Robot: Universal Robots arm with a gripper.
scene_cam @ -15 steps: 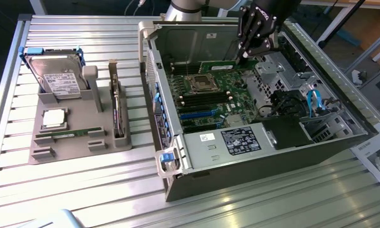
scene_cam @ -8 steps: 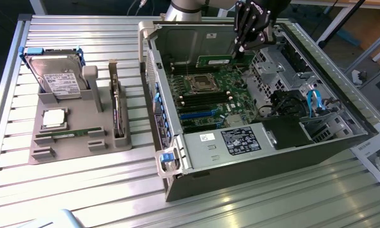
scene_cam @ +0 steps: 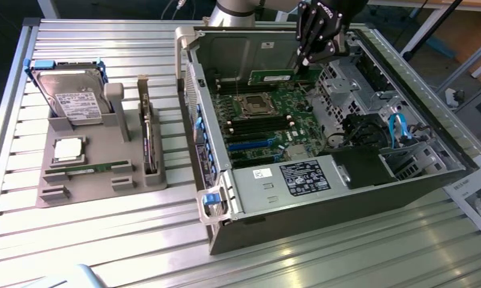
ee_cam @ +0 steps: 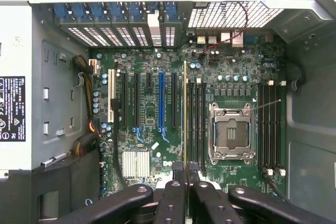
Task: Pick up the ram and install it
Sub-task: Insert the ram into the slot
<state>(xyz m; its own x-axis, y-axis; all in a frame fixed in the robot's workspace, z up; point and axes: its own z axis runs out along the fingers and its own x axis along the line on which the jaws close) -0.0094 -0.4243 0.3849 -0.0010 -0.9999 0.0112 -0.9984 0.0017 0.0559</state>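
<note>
A: So, where's the ram (scene_cam: pixel 272 77) rn?
B: Pinched in the fingers (scene_cam: pixel 306 60), inside the open PC case (scene_cam: pixel 256 186). Slim flat green strip, long edge level, over the far end of the mobo (scene_cam: pixel 264 129).
A: Fingers wide or narrow?
B: Narrow, clamped on the strip. Wrist view: two matte black fingers (ee_cam: pixel 177 179) w/ the ram (ee_cam: pixel 185 114) edge-on between them, just a thin pale line.
A: Lined up w/ anything?
B: Runs parallel to the long black slots (ee_cam: pixel 197 124), just beside them, btw those and the blue slot (ee_cam: pixel 161 100). Can't tell if it touches the board.
A: Other stuff on the board?
B: Square metal CPU socket (ee_cam: pixel 231 132), shiny frame, open centre. Small finned silver heatsink (ee_cam: pixel 135 163). Green mobo (ee_cam: pixel 152 129) dotted w/ round caps.
A: And outside the case?
B: Grey moulded holder (scene_cam: pixel 96 192) on the ribbed metal counter (scene_cam: pixel 104 246), at the exterior view's left, well apart from the ram. Silver hard drive (scene_cam: pixel 76 99) w/ white label sits propped in it; square silver processor chip (scene_cam: pixel 68 149) lies flat just beside that.
</note>
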